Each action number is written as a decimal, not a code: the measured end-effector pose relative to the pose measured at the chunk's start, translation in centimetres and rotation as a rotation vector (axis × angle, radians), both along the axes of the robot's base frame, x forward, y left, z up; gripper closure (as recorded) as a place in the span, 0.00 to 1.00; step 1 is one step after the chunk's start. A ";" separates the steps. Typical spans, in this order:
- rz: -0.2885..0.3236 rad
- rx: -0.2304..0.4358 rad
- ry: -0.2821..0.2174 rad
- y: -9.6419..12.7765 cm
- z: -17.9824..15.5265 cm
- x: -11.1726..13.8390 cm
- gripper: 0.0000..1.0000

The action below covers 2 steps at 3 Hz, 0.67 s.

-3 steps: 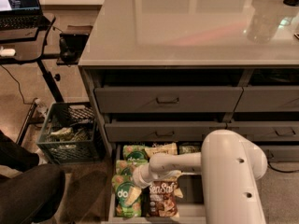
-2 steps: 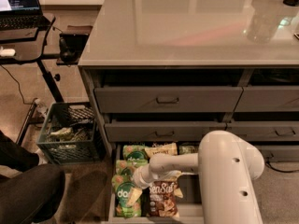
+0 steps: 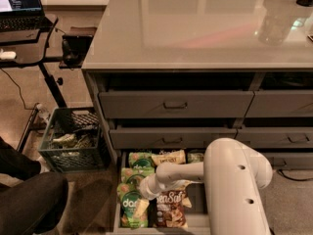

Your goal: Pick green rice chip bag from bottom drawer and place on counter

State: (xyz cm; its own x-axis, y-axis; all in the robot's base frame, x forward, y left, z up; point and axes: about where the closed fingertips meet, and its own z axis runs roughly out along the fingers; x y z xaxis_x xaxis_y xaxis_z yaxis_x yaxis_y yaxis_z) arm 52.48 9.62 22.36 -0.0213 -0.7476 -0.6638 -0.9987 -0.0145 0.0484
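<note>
Gripper point(image 3: 143, 201) low inside the bottom drawer point(image 3: 195, 202), over its left half, arm reaching in from the drawer's right. I cannot tell whether it grips anything or hangs free. The green rice chip bag point(image 3: 129, 207) lies at the drawer's front-left corner, just left of the gripper, long axis front to back. The counter point(image 3: 195, 28) lies above the drawer; I judge a short leftward shift is needed before any lift.

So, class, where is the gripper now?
In the camera view, the gripper is down in the open drawer, over a green bag, beside the brown bag.
</note>
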 end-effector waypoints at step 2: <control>0.013 -0.003 0.034 0.3 -1.5 -0.9 0.19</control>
